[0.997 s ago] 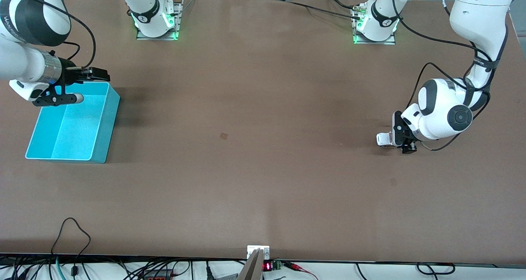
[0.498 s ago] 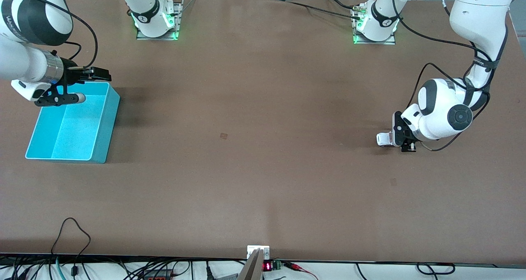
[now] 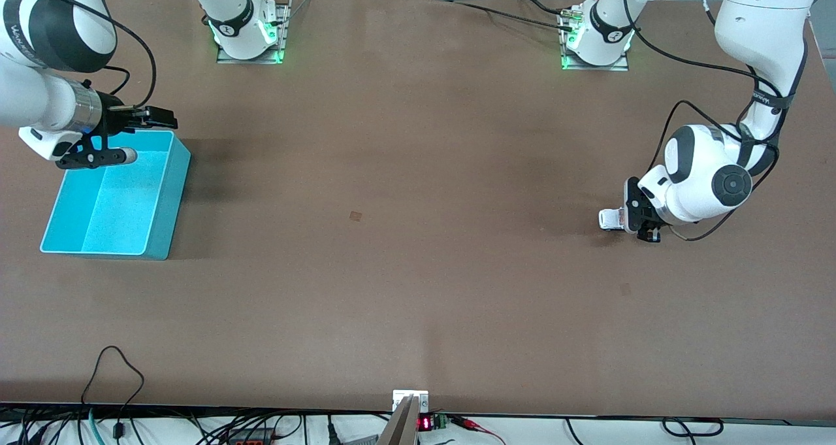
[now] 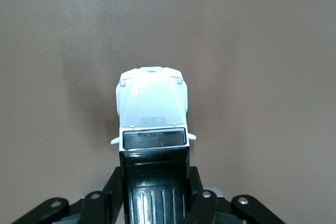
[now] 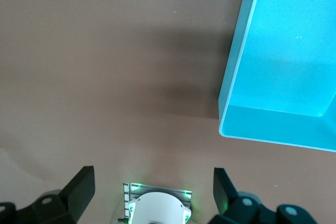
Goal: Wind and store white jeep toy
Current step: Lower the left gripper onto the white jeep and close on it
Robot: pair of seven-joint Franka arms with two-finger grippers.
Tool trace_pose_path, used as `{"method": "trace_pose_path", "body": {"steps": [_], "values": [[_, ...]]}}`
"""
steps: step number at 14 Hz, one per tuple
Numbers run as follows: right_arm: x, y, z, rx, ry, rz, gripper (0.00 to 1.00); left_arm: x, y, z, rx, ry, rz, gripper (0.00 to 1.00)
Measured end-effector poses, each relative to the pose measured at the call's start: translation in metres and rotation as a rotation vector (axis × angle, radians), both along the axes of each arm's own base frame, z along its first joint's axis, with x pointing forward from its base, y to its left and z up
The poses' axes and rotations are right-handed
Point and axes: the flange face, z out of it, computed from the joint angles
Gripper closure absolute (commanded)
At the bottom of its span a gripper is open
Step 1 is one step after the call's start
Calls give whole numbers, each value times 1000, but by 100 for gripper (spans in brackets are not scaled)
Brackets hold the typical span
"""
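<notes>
The white jeep toy [image 3: 609, 219] stands on the brown table toward the left arm's end. Its white hood [image 4: 151, 103] and black roof panel show in the left wrist view. My left gripper [image 3: 643, 227] is low over the table and shut on the jeep's rear half, a finger on each side [image 4: 155, 195]. My right gripper [image 3: 146, 136] hangs open over the end of the turquoise bin [image 3: 171, 203] that lies farther from the front camera. Its fingers [image 5: 80, 187] stand wide apart with nothing between them. The bin [image 5: 236, 66] holds nothing that I can see.
Both arm bases [image 3: 249, 36] [image 3: 595, 40] with green lights stand along the table edge farthest from the front camera. A small dark mark [image 3: 356, 215] lies mid-table. Cables and a small device [image 3: 410, 399] line the nearest edge.
My left gripper's fingers have closed on the jeep toy, which stays where it was. The right arm has barely shifted over the bin.
</notes>
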Motion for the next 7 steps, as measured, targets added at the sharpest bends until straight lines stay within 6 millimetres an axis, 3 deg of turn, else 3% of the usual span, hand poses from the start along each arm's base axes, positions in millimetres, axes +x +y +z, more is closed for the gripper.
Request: {"method": "trace_pose_path", "body": {"steps": [7], "values": [[-1,0,0,0,4,-1,0,3,0,2,0,-28,-1,72]]}}
